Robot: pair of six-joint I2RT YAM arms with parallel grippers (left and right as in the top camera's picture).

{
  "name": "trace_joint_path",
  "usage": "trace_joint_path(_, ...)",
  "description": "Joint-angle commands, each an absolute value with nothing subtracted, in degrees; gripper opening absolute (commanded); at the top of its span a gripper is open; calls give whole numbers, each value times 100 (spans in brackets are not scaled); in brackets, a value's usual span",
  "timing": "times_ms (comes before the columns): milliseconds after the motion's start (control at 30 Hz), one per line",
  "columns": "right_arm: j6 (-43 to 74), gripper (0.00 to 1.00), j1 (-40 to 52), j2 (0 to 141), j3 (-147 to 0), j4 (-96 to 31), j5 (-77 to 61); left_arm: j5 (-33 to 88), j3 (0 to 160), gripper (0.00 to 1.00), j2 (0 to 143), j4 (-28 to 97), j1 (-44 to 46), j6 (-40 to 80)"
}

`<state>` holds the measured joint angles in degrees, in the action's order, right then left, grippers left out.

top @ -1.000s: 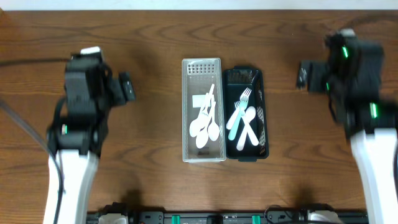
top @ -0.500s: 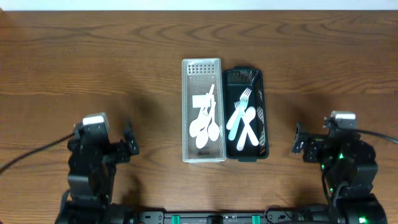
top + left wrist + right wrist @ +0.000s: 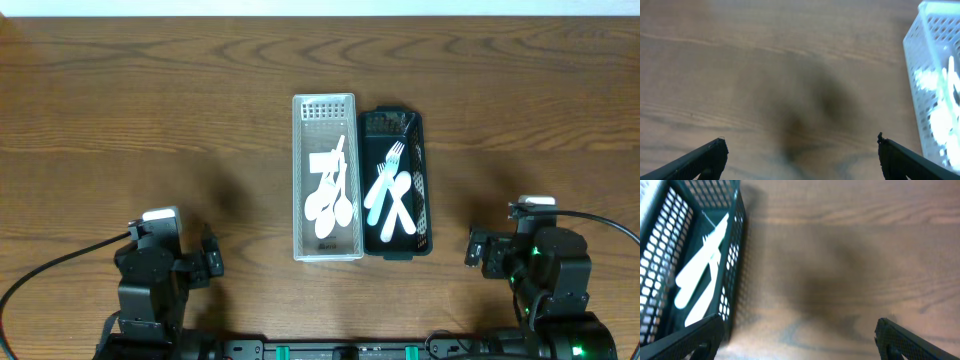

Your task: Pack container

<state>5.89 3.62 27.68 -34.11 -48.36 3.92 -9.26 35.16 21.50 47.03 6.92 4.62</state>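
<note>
A white perforated basket [image 3: 326, 103] stands mid-table and holds several white spoons [image 3: 330, 195]. A dark basket [image 3: 394, 120] touches its right side and holds white forks and a spoon. My left gripper [image 3: 207, 262] is at the front left, open and empty. My right gripper [image 3: 478, 250] is at the front right, open and empty. The left wrist view shows the white basket [image 3: 935, 75] at its right edge, my fingers [image 3: 800, 157] wide apart over bare wood. The right wrist view shows the dark basket [image 3: 732, 255] at left with white cutlery [image 3: 700, 275], fingers [image 3: 797, 340] apart.
The wooden table [image 3: 150, 100] stretches around both baskets. Black cables run from each arm at the front corners. A rail with green clips lies along the front edge [image 3: 320, 350].
Both arms have drawn back from raised positions beside the baskets down to the front edge of the table. The baskets and cutlery have not moved.
</note>
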Motion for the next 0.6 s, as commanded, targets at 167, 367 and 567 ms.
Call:
trace_joint_path(167, 679, 99, 419, 2738, -3398, -5103, 447, -991, 3494, 98, 2161, 4958, 716, 429)
trace_joint_path(367, 644, 99, 379, 2532, -3336, -5183, 449, -991, 3494, 98, 2161, 4974, 716, 429)
trace_joint_path(567, 207, 99, 360, 1354, -2615, -3927, 384, -991, 3494, 98, 2161, 4974, 716, 429)
